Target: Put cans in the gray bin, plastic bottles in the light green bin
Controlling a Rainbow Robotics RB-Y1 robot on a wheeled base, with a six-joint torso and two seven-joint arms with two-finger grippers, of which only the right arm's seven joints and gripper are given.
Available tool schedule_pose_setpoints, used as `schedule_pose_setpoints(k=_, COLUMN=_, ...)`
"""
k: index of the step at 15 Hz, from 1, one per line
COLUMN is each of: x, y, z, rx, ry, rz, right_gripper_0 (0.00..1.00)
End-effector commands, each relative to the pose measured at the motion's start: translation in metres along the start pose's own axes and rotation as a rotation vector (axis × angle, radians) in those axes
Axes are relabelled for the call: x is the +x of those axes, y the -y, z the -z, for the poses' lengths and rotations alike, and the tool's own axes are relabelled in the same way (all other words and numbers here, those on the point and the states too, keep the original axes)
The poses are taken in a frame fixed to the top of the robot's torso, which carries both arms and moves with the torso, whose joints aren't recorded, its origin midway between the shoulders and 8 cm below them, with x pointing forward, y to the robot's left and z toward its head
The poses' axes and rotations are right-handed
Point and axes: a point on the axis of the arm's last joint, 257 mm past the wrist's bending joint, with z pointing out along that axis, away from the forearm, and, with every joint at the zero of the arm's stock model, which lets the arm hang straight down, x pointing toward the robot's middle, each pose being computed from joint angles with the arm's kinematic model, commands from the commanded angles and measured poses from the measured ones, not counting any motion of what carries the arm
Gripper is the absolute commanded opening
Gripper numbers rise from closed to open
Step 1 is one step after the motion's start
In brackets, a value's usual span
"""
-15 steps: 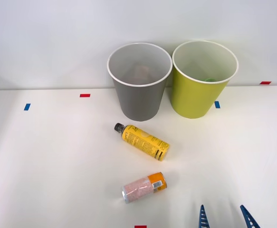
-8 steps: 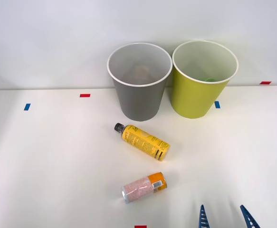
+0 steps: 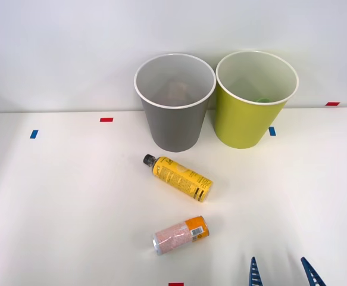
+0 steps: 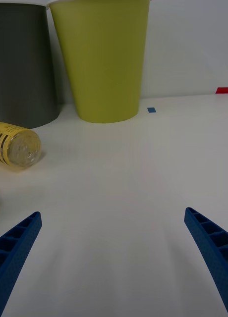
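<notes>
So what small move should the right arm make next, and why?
Probably shift the open right gripper toward its left, over the can. The can lies nearest and untouched on the table; the bottle lies farther, toward the gray bin.

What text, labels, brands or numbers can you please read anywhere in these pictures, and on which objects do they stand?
No text can be read as words.
Yellow plastic bottle: dark print on its label, too small to read.
Pink-speckled drink can: a small white label patch on its orange band, too blurred to read.
Gray bin and light green bin: no markings visible.
Red and blue tape marks on the table: plain, no writing.
</notes>
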Motion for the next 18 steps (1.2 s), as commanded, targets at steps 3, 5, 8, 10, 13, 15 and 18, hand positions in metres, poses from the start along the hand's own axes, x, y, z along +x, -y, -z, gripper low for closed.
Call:
schedule_pose_setpoints(k=3, x=0.0, y=0.0, z=0.0, rx=0.0, ry=0.0, rz=0.0, right_gripper_0=1.0)
schedule_pose_setpoints(k=5, x=0.0, y=0.0, z=0.0, rx=0.0, ry=0.0, rz=0.0, right_gripper_0=1.0)
schedule_pose_setpoints(k=8, x=0.0, y=0.0, z=0.0, rx=0.0, ry=0.0, rz=0.0, right_gripper_0=1.0)
schedule_pose_setpoints(k=10, x=0.0, y=0.0, z=0.0, rx=0.0, ry=0.0, rz=0.0, right_gripper_0=1.0)
schedule_pose_setpoints(k=13, x=0.019, y=0.0, z=0.005, rx=-0.009, ry=-0.045, rz=0.008, right_gripper_0=1.0)
schedule_pose_setpoints(k=15, x=0.006, y=0.0, z=-0.001, rx=-0.019, ry=-0.018, rz=0.026, right_gripper_0=1.0)
schedule_pose_setpoints(k=18, x=-0.012, y=-0.006, z=-0.021, rx=-0.069, ry=-0.068, rz=0.044, right_gripper_0=1.0)
